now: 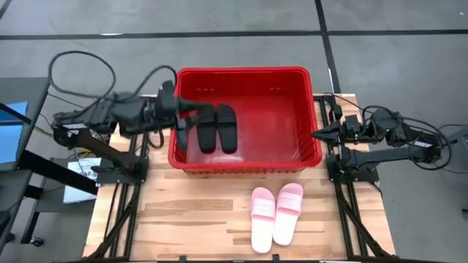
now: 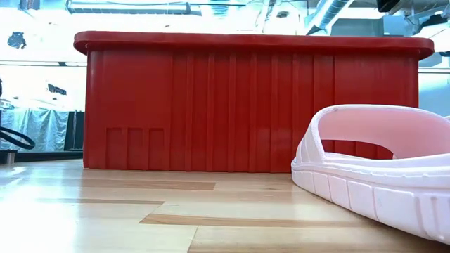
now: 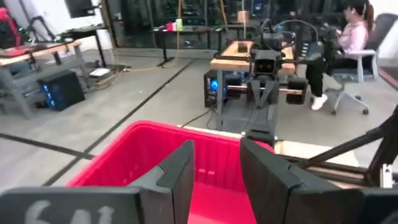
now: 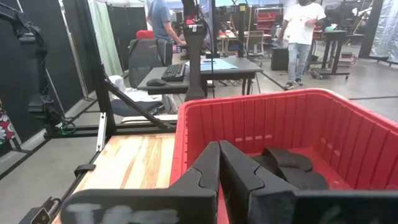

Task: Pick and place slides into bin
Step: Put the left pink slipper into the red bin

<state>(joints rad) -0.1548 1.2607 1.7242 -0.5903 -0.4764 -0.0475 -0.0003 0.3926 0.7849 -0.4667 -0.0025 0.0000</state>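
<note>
So on the left side, the left gripper (image 1: 191, 109) is hanging over the left end of the red bin (image 1: 245, 71), just inside the rim. Its fingers (image 3: 177, 177) are spread apart with nothing between them, only the bin's red wall showing through the gap in the left wrist view.

Right beside it, a bit further in, the black slides (image 1: 218, 128) are lying flat on the bin floor, side by side and touching. They sit just to the right of and slightly below the left gripper in the high view, not held by anything. You can see them in the right wrist view too, as a dark lump at the far end of the bin.

Moving along, the pink slides (image 1: 277, 215) are outside the bin, on the wooden table (image 1: 183, 219) in front of it, paired up side by side. One of them fills the corner of the low view, sole down.

Over on the right, the right gripper (image 1: 316, 134) sits just outside the bin's right wall, pointing at it, with its fingers (image 4: 211, 168) pressed together on nothing. It's well apart from both pairs.
</note>
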